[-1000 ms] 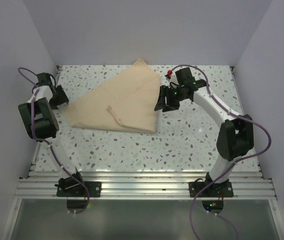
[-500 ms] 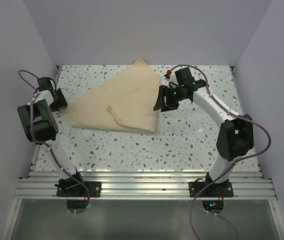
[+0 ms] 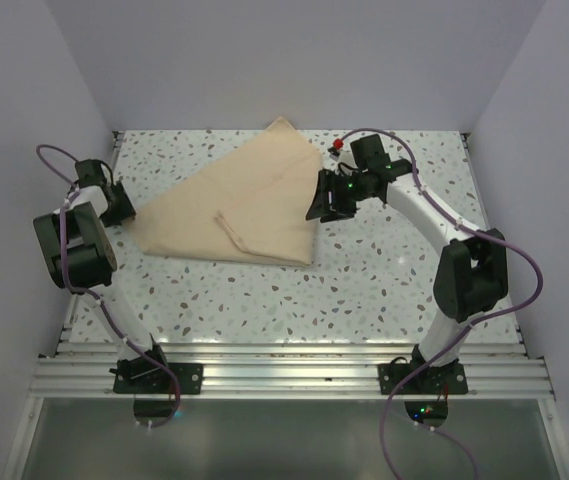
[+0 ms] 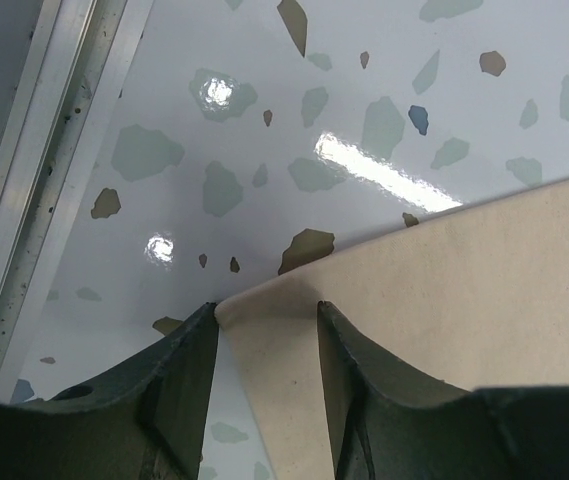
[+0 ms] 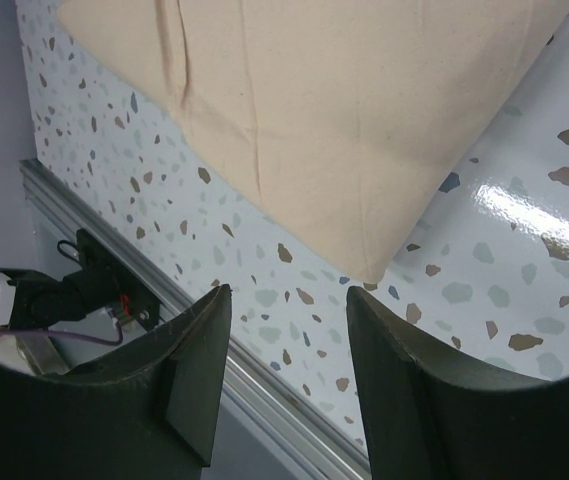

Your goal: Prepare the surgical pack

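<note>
One tan-beige cloth surgical pack (image 3: 239, 205), folded flat, lies on the far half of the speckled worktop (image 3: 364, 280). Soft, light and limp, I judge: best pinched at corners. Left jaws stand apart astride its corner by the worktop's left edge; right jaws gape, empty. No writing shows.

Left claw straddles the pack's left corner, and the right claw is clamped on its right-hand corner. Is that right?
Not quite. The right claw is open and holds nothing: the right wrist view shows the surgical pack lying on the table with its corner not between the jaws. The left claw does straddle the left corner.
</note>
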Robot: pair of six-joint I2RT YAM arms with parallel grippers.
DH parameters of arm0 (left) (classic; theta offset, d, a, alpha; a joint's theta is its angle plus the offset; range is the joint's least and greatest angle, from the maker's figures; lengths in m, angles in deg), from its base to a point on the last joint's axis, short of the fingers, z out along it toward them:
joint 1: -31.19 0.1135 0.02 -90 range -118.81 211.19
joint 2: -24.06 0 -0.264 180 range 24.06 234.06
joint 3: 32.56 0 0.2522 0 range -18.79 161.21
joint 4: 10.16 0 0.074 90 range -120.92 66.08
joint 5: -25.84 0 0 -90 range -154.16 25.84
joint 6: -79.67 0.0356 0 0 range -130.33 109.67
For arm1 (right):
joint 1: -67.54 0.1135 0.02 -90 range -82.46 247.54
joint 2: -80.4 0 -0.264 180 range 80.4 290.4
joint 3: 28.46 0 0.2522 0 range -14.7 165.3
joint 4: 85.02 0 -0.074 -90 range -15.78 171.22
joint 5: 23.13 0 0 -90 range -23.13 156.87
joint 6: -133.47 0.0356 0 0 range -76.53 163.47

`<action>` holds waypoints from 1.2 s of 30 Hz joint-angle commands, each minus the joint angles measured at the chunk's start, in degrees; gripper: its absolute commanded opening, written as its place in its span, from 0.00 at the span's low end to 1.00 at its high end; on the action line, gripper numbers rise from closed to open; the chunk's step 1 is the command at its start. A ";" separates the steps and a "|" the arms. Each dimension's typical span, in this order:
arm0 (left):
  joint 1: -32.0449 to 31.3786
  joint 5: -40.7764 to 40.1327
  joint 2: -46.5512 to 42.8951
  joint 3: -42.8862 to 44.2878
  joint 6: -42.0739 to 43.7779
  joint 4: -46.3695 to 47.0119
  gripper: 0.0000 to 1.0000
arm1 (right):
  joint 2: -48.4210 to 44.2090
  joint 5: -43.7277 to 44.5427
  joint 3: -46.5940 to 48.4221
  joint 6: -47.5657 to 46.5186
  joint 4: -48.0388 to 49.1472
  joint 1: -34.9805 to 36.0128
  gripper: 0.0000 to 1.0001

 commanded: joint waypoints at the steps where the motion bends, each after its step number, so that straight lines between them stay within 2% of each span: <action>1: -0.27 2.25 3.81 -1.59 -0.02 -2.30 0.47 | -0.86 -0.95 0.07 -0.27 0.28 -0.03 0.54; 5: -0.09 1.98 4.25 -1.51 -0.20 -1.85 0.43 | -1.30 -0.68 -0.46 -0.27 0.37 0.05 0.54; 11: -0.35 4.00 3.11 -1.95 -1.34 -0.63 0.31 | -0.86 -0.77 -0.63 -0.18 0.81 0.05 0.54; 14: -0.27 6.19 2.14 -2.56 -2.13 -0.36 0.22 | -0.86 -0.51 -0.72 -0.27 0.81 -0.03 0.54; 18: -1.32 9.88 -1.89 -4.05 -4.50 -0.27 0.00 | -0.69 -0.33 -0.72 -0.36 0.55 0.05 0.54; 26: -6.50 12.53 -10.76 -6.52 -10.83 -5.01 0.00 | 0.19 0.64 0.95 -0.53 -1.30 -0.03 0.53; 31: -9.84 13.40 -19.73 -8.10 -13.20 -7.56 0.00 | 1.51 -1.46 0.25 2.36 1.33 1.02 0.48; 33: -10.72 14.54 -23.25 -8.01 -15.31 -9.14 0.00 | 4.13 -3.49 1.47 3.33 0.91 2.85 0.40; 34: -11.07 15.59 -24.48 -8.19 -16.18 -8.97 0.00 | 5.11 -3.49 3.39 3.60 0.64 3.74 0.30; 36: -12.74 16.22 -28.08 -8.71 -18.91 -8.62 0.00 | 6.78 -3.06 5.25 5.00 1.77 6.19 0.19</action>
